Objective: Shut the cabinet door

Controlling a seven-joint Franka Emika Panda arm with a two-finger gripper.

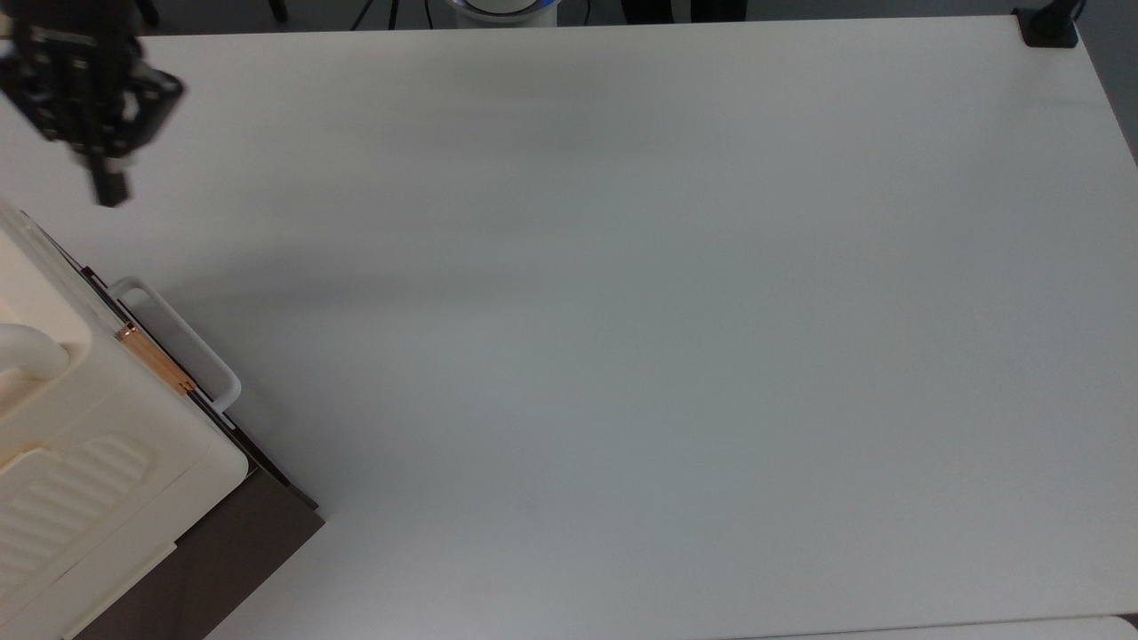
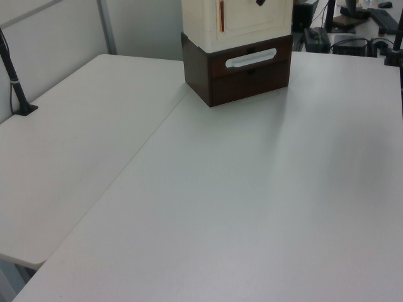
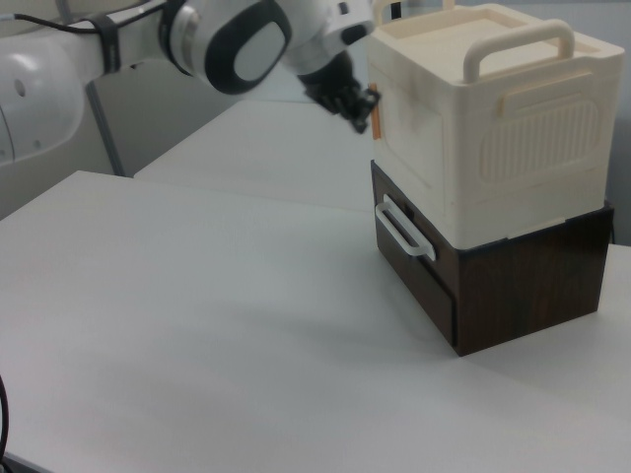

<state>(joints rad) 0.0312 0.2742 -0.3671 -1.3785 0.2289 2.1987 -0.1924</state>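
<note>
The cream cabinet [image 1: 80,436] stands at the top view's lower left, on a dark brown lower front [image 1: 222,551] with a white loop handle [image 1: 178,342]. The cabinet door [image 3: 409,148] lies flush against the cabinet's front, its copper-brown latch strip [image 1: 156,360] lined up with the body. In the left view the door [image 2: 252,16] faces the camera with the strip [image 2: 221,16] on its left edge. My gripper [image 1: 110,191] hangs above the table at the top view's upper left, apart from the cabinet. In the right view the gripper [image 3: 365,103] is just in front of the door's upper part, near the strip [image 3: 378,116].
The white table [image 1: 622,311] stretches wide to the top view's right of the cabinet. A black clamp [image 1: 1049,27] sits at its far right corner. In the left view a black post [image 2: 16,82] stands at the left table's edge, and my white arm [image 3: 237,39] crosses the right view's top.
</note>
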